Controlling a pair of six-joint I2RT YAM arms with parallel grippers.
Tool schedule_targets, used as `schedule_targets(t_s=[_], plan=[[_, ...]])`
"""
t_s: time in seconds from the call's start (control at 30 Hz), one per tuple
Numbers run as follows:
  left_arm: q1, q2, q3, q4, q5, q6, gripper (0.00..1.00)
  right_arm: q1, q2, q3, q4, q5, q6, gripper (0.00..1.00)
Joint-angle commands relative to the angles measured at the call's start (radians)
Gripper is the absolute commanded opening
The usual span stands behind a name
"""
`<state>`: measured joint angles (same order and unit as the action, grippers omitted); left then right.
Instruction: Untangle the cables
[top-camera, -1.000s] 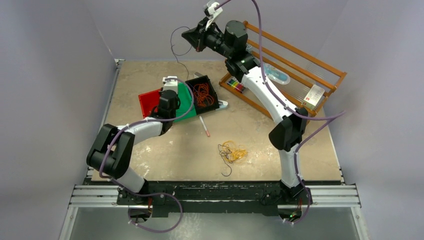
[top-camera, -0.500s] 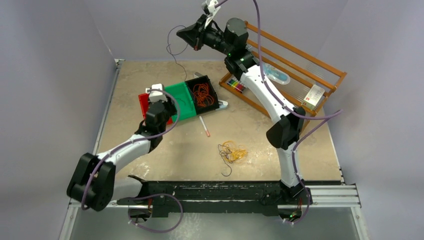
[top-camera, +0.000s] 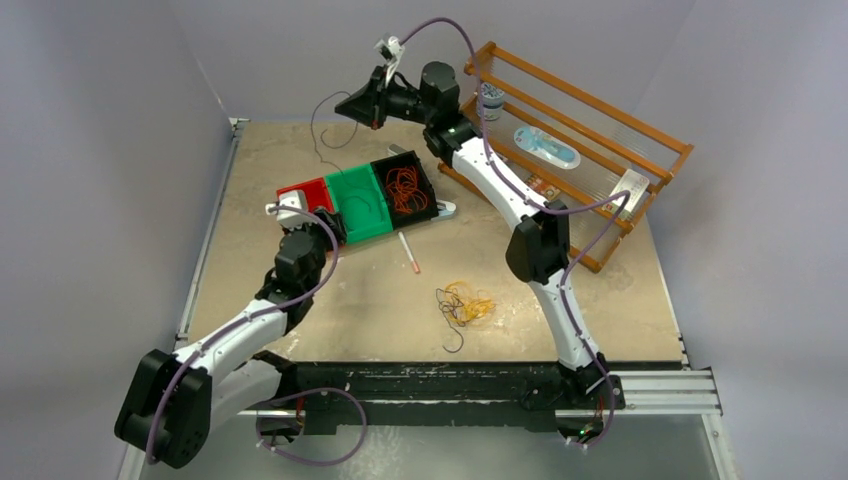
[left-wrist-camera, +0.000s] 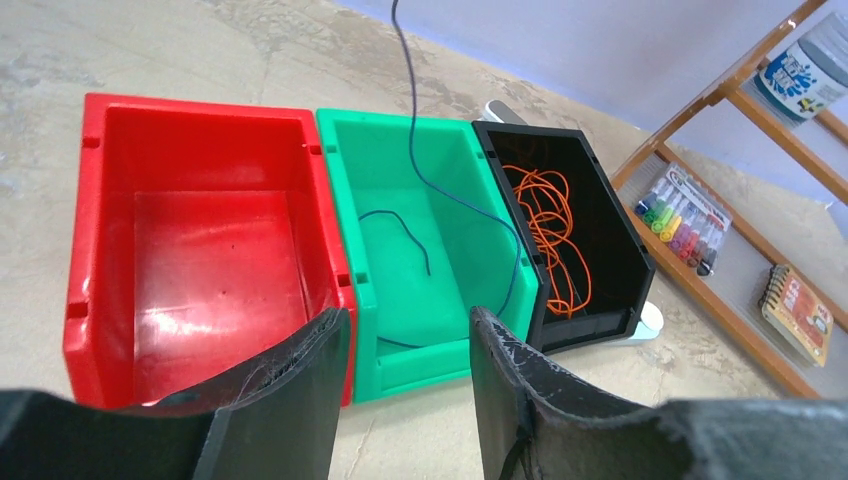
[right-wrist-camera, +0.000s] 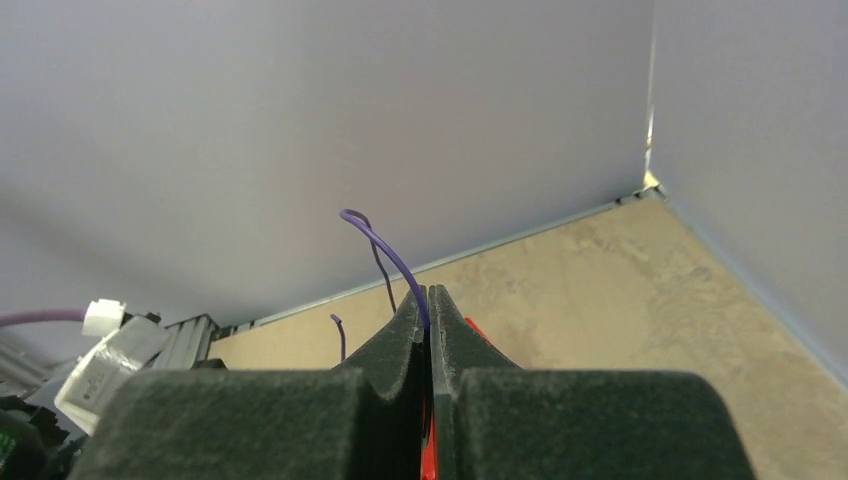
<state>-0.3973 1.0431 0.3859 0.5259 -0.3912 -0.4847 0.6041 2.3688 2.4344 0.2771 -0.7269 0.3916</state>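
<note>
Thin dark purple wire (left-wrist-camera: 412, 110) pinched in closed right jaws, hung near-vertical below them, tail in green plastic bin (left-wrist-camera: 410, 362) ahead of parted, empty left jaws. Yellow-dark wire tangle (top-camera: 464, 303) on tabletop (top-camera: 620, 300).

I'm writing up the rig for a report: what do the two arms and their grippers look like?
Both the left arm and right arm have white links between chunky black joints, with a thick purple cable looped along each. The left gripper and right gripper have two matte black, wedge-shaped fingers. A white module sits on each wrist.
</note>
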Motion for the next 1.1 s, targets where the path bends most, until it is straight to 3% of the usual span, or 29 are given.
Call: schedule_targets(t_s=[0.0, 0.13, 0.3, 0.73, 0.93, 1.07], plan=[[0.006, -0.061, -0.029, 0.003, -0.068, -0.066, 0.47, 0.012, -0.031, 0.005, 0.071, -0.06, 0.032, 0.0], [0.006, -0.081, -0.032, -0.028, -0.077, -0.072, 0.47, 0.014, -0.064, -0.099, 0.054, 0.011, -0.019, 0.0], [0.005, -0.114, -0.008, -0.098, -0.095, -0.094, 0.47, 0.013, -0.151, -0.275, 0.017, 0.237, -0.102, 0.0], [0.006, -0.201, 0.197, -0.439, -0.255, -0.177, 0.48, 0.013, -0.381, -0.653, -0.016, 0.602, -0.2, 0.0], [0.006, -0.216, 0.236, -0.486, -0.298, -0.186, 0.51, 0.013, -0.51, -0.834, 0.015, 0.611, -0.227, 0.0], [0.005, -0.177, 0.281, -0.506, -0.283, -0.182, 0.51, 0.012, -0.568, -0.94, 0.024, 0.482, -0.263, 0.0]])
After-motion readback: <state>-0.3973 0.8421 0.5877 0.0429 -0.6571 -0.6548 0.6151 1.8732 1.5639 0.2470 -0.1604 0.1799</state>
